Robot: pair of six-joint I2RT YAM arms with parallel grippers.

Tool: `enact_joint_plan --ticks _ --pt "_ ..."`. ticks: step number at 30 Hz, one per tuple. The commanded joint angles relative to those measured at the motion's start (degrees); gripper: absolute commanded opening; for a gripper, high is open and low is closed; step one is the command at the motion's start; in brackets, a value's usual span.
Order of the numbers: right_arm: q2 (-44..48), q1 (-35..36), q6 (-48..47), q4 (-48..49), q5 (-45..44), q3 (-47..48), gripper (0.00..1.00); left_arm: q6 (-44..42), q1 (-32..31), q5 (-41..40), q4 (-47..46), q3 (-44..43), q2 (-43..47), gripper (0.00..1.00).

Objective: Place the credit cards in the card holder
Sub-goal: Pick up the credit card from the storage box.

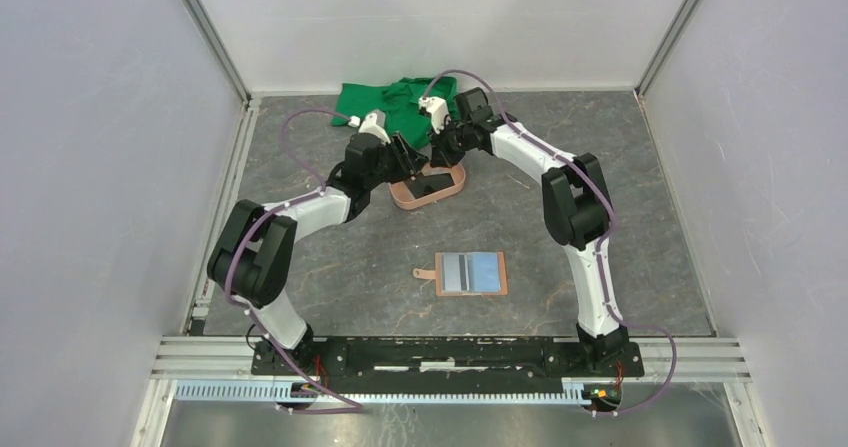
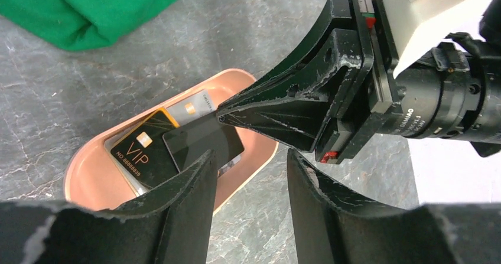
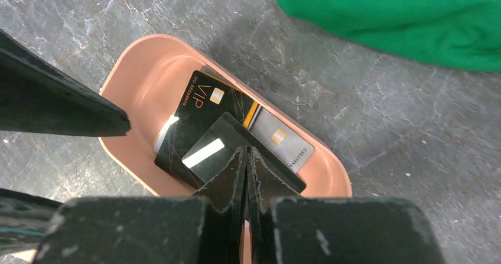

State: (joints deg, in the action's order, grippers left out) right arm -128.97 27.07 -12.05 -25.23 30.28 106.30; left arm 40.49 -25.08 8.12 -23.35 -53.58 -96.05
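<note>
Right wrist: black VIP card (image 3: 192, 117), gold chip (image 3: 216, 95), pink tray (image 3: 142, 69).

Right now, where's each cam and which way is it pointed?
Top external: above and behind the bases, looking down at the table; both arms meeting over the pink tray, card holder nearer the bases.
Left wrist: on the left arm, looking down through the open left gripper at the tray; right gripper reaches in.
Right wrist: on the right arm, looking down over its gripper, shut above a dark card; left finger at left edge.
Shared: both wrists see tray, VIP card, green cloth.
</note>
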Motion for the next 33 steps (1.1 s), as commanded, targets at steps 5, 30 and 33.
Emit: enact_joint_plan --ticks 5,30,33 --pt "-2.2 0.9 -0.9 -1.3 -2.9 2.8 0.05 3.7 0.6 -1.3 8.3 -4.5 -3.4 0.57" --pt "-3.4 -0.1 -1.1 -2.1 -7.4 1.7 0.04 7.8 2.2 4.1 10.5 -7.2 -8.9 0.48" --pt "-3.7 -0.1 -1.2 -2.3 -7.5 1.7 0.03 7.8 2.2 3.5 12.1 -7.9 -9.3 0.49"
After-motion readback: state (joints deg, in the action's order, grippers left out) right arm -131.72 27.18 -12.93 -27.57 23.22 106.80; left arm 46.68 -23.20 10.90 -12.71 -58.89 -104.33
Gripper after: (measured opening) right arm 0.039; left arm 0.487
